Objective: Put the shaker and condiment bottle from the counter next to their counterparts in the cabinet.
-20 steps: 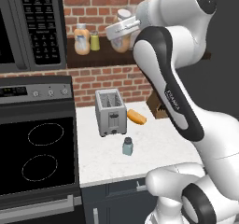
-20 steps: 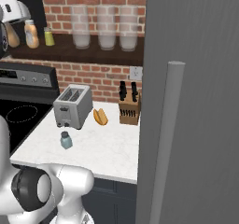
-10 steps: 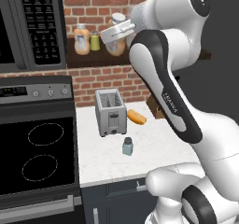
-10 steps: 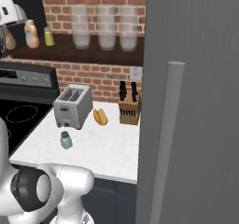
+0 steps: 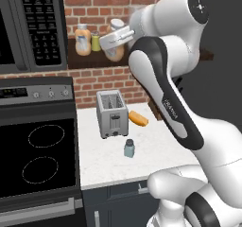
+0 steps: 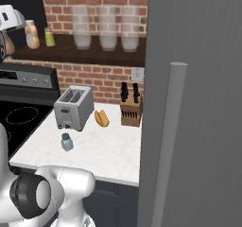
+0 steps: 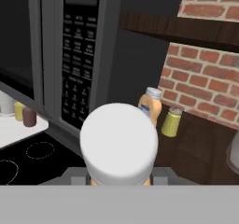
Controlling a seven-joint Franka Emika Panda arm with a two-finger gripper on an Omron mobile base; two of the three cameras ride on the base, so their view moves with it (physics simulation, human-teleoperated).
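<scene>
The condiment bottle (image 7: 118, 143) was clamped in the gripper (image 5: 115, 40), raised at shelf height before the cabinet (image 5: 85, 60), its white cap facing the hand camera. In that hand view, the wider orange bottle (image 7: 150, 105) and the yellow-green shaker (image 7: 171, 122) stood at about 1 o'clock from the cap, next to each other. A blue-grey shaker (image 5: 129, 148) sat on the counter (image 5: 156, 148), at 5 o'clock from the toaster (image 5: 112, 113).
</scene>
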